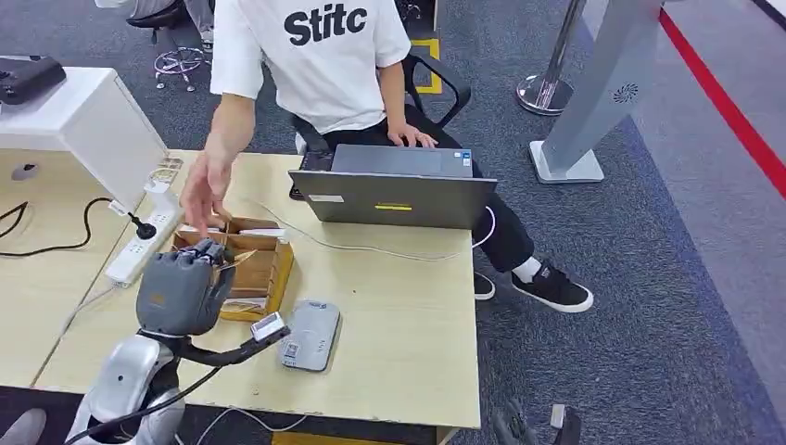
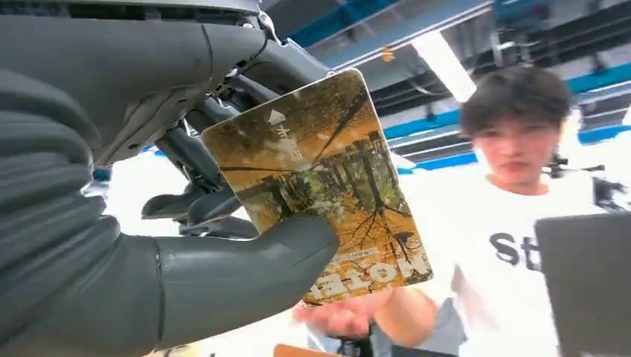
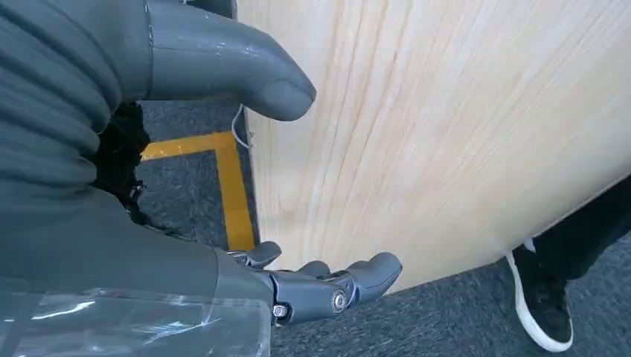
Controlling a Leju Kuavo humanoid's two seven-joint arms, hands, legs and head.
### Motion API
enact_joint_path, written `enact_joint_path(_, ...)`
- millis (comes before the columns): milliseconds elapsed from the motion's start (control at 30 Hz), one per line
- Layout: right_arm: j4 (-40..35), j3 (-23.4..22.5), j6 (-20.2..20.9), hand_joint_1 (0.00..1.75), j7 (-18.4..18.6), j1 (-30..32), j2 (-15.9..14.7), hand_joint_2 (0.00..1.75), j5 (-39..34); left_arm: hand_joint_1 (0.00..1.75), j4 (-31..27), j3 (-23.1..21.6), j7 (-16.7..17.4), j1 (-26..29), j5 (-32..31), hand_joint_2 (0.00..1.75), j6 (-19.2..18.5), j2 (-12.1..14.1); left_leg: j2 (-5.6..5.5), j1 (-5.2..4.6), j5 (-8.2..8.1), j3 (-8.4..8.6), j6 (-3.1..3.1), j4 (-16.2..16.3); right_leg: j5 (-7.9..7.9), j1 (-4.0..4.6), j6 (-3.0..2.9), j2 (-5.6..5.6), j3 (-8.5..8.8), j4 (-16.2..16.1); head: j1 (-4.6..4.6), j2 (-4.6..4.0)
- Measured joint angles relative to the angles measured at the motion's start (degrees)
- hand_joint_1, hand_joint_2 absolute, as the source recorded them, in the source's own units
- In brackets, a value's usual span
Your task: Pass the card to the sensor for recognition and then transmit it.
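My left hand (image 1: 181,292) is raised over the left part of the wooden table (image 1: 408,324) and pinches a card (image 2: 320,186) printed with an autumn-tree picture between thumb and fingers. In the head view just an edge of the card (image 1: 243,260) shows past the hand. The grey card sensor (image 1: 310,336) lies flat on the table just right of and nearer than that hand. A person's hand (image 1: 204,195) reaches toward the card from behind. My right hand (image 3: 171,253) hangs beside the table's edge, fingers (image 3: 335,286) apart, holding nothing.
A wooden box (image 1: 264,269) with compartments sits under and behind my left hand. An open laptop (image 1: 394,190) stands at the far edge in front of the seated person (image 1: 315,56). A white power strip (image 1: 139,248) and cables lie at the left. A metal stand (image 1: 593,93) rises at the back right.
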Motion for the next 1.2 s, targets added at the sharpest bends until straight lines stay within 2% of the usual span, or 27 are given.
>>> enact_joint_path(400,0.02,0.5,-0.15,0.0,0.11,0.0,0.02,1.75,0.0,1.75,-0.15,0.72,-0.57,-0.01,-2.22,1.75,0.24,-1.49,0.0,-0.01,0.0,0.0,0.0,0.0,0.0,0.0,0.0,0.0,0.0,0.0,0.0,-0.02)
enact_joint_path(433,0.02,0.57,-0.15,0.0,0.13,0.0,0.02,1.75,0.0,0.49,-0.15,0.72,-0.57,-0.01,-2.78,1.75,0.37,-1.6,0.0,0.0,0.0,0.0,0.0,0.0,0.0,0.0,0.0,0.0,0.0,0.0,0.0,-0.02)
enact_joint_path(467,0.02,0.57,-0.15,0.0,0.15,0.0,0.02,1.75,0.0,0.0,-0.15,0.72,-0.57,-0.01,-3.15,1.75,0.53,-1.68,0.0,0.0,0.0,0.0,0.0,0.0,0.0,0.0,0.0,0.0,0.0,0.0,0.0,-0.02)
enact_joint_path(667,0.02,0.72,-0.22,0.0,0.15,0.0,0.2,1.75,0.04,0.0,-0.15,0.68,0.11,0.02,-6.23,1.75,0.57,-1.9,0.0,0.0,0.0,0.0,0.0,0.0,0.0,0.0,0.0,0.0,-0.01,0.0,0.0,-0.02)
enact_joint_path(900,0.02,0.76,-0.09,0.0,0.17,0.0,0.2,1.75,-0.02,0.0,-0.15,0.19,-0.48,0.13,-6.47,1.75,-0.27,-1.75,0.0,0.0,0.0,0.0,0.0,0.0,0.0,0.0,0.0,0.0,-0.01,0.0,0.0,0.0)
enact_joint_path(1033,0.02,0.79,0.07,0.0,0.18,-0.01,0.2,1.75,-0.04,0.0,0.26,-1.34,-2.12,0.31,-6.34,1.75,-2.97,-0.39,0.01,-0.01,0.0,0.0,0.0,0.0,0.0,0.0,0.0,0.0,-0.01,0.0,0.0,0.0)
enact_joint_path(1200,0.02,0.81,0.11,0.0,0.2,-0.01,0.2,1.75,-0.15,0.0,1.55,-2.87,-1.92,0.65,-6.71,1.75,-3.39,1.62,0.0,0.0,0.0,0.0,0.0,0.0,0.0,0.0,0.0,0.0,-0.01,0.0,0.0,0.0)
